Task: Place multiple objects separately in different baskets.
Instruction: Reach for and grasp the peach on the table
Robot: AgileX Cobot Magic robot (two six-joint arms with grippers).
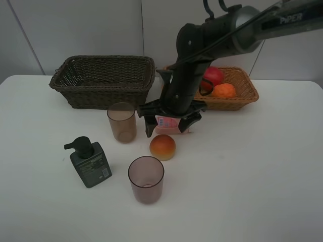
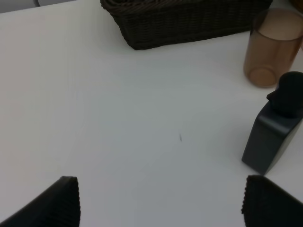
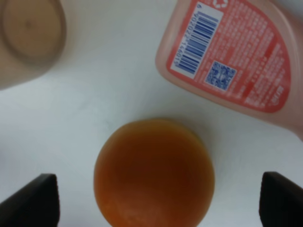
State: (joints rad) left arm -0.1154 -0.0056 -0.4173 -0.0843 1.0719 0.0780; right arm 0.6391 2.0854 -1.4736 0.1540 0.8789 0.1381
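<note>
The peach-coloured fruit (image 3: 154, 172) lies between the parted jaws, small pink bottle (image 3: 232, 56) nearby.

White letters "PiPER" stand on the grey arm (image 1: 291, 19), upper right of the high view. The small pink bottle (image 3: 236, 56) bears a barcode with digits, too blurred to read surely.

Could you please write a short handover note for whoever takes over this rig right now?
Left gripper: open, empty, over bare table near the pump bottle.
Right gripper: open, empty, over the peach, one finger on each side, no contact visible.
Things: apple and tangerine in the tan basket; pink bottle lying beside the peach; pump bottle and cups upright on the table; nothing visible in the dark basket.
Done: two fruits sorted.
To do: peach, both bottles, both cups.
</note>
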